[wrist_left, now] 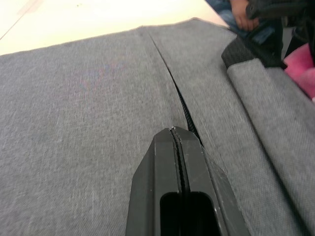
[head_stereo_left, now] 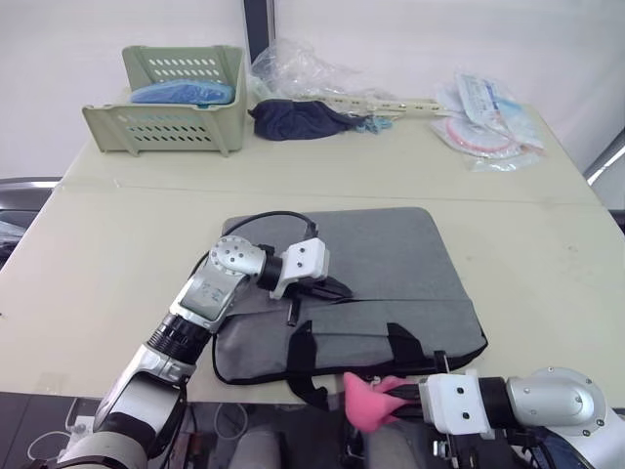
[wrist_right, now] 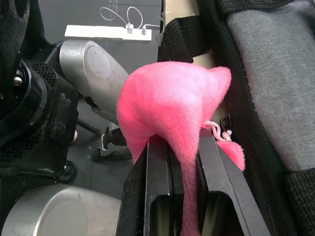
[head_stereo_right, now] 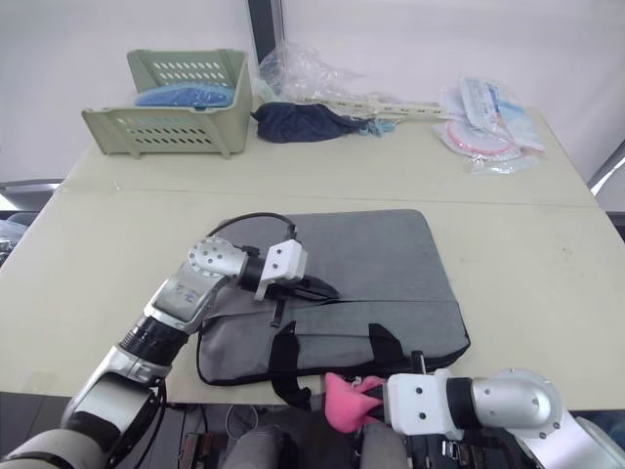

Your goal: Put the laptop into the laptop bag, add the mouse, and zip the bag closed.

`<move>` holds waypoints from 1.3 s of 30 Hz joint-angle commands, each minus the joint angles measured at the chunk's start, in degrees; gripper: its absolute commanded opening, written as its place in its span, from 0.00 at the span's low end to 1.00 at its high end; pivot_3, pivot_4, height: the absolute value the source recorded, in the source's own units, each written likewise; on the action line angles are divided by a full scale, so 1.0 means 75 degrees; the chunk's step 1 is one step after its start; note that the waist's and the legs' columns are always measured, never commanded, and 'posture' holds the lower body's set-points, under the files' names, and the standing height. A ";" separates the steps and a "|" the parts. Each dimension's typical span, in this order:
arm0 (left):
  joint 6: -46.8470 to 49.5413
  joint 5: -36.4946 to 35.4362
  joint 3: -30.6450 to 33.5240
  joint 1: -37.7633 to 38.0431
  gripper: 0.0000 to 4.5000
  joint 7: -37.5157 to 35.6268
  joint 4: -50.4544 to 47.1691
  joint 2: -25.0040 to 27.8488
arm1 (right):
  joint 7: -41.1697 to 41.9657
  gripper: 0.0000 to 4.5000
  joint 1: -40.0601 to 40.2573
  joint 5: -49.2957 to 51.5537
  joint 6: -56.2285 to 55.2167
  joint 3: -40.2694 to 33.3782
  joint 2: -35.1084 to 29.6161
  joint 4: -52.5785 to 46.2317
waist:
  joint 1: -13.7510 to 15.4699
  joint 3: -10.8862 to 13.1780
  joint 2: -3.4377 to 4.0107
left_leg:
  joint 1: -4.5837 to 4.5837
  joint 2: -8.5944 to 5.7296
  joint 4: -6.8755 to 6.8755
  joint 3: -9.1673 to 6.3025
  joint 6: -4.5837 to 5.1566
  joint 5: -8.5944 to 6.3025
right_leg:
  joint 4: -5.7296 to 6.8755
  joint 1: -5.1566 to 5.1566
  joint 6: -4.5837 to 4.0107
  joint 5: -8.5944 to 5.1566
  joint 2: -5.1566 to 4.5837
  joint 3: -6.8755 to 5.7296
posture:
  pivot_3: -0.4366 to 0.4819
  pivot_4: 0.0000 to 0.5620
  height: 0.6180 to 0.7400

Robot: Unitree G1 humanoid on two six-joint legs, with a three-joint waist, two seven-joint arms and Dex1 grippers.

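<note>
The flat grey fabric bag (head_stereo_left: 381, 283) lies at the tabletop's (head_stereo_left: 117, 254) near edge. The left gripper (wrist_left: 178, 140), fingers pressed together, rests on its zipper seam. The right gripper (wrist_right: 177, 142) pinches a fluffy pink charm (wrist_right: 170, 98) off that edge.

No text, label or number could be read anywhere. The packets (head_stereo_left: 493, 117) at the table's far edge bore print too small to read.

My head views are evenly and brightly lit, with soft shadows under my arms. In my wrist views, near objects blur slightly; no glare.
</note>
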 commanded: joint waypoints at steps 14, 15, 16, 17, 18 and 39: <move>-0.1808 0.0329 0.0425 -0.1529 0.00 0.0148 0.3335 -0.0426 | -0.0734 0.01 -0.2282 -0.0957 0.0769 0.1337 0.1571 0.0993 | -0.0031 -0.0005 -0.0011 | 0.0015 0.0003 0.0017 0.0009 -0.0006 0.0018 | 0.0069 -0.0008 -0.0008 -0.0003 -0.0008 0.0019 | 0.48 0.27 1.00; -0.1840 0.0219 0.0555 -0.1618 0.00 0.0075 0.3399 -0.0449 | -0.0808 0.01 -0.2379 -0.0997 0.0811 0.1336 0.1669 0.1060 | -0.0033 -0.0005 -0.0010 | 0.0011 0.0002 0.0020 0.0010 -0.0005 0.0019 | 0.0071 -0.0015 -0.0008 -0.0003 -0.0009 0.0018 | 0.48 0.27 1.00; -0.1829 0.0160 0.0640 -0.1680 0.00 -0.0001 0.3435 -0.0450 | -0.0826 0.01 -0.2452 -0.1038 0.0814 0.1344 0.1718 0.1130 | -0.0034 -0.0003 -0.0008 | 0.0010 0.0001 0.0020 0.0010 -0.0004 0.0020 | 0.0072 -0.0019 -0.0008 -0.0003 -0.0009 0.0017 | 0.48 0.27 1.00; -0.1836 0.0156 0.0690 -0.1728 0.00 -0.0053 0.3490 -0.0453 | -0.0821 0.01 -0.2506 -0.1068 0.0811 0.1352 0.1749 0.1193 | -0.0036 -0.0002 -0.0006 | 0.0009 0.0001 0.0020 0.0010 -0.0004 0.0020 | 0.0072 -0.0026 -0.0008 -0.0003 -0.0009 0.0015 | 0.48 0.27 1.00; -0.1802 0.0099 0.0766 -0.1774 0.00 -0.0151 0.3505 -0.0440 | -0.0783 0.01 -0.2565 -0.1038 0.0814 0.1347 0.1783 0.1273 | -0.0036 -0.0001 -0.0005 | 0.0008 0.0000 0.0020 0.0009 -0.0004 0.0020 | 0.0071 -0.0033 -0.0007 -0.0003 -0.0008 0.0012 | 0.48 0.27 1.00; -0.0082 0.0244 -0.0033 -0.0248 0.00 -0.0004 0.1251 -0.0677 | -0.0040 0.01 -0.1662 0.0075 0.0763 0.0907 0.1028 0.0309 | 0.0000 0.0029 0.0006 | -0.0027 -0.0001 0.0006 -0.0005 -0.0006 0.0020 | 0.0015 -0.0034 0.0002 0.0002 -0.0003 -0.0024 | 0.48 0.27 1.00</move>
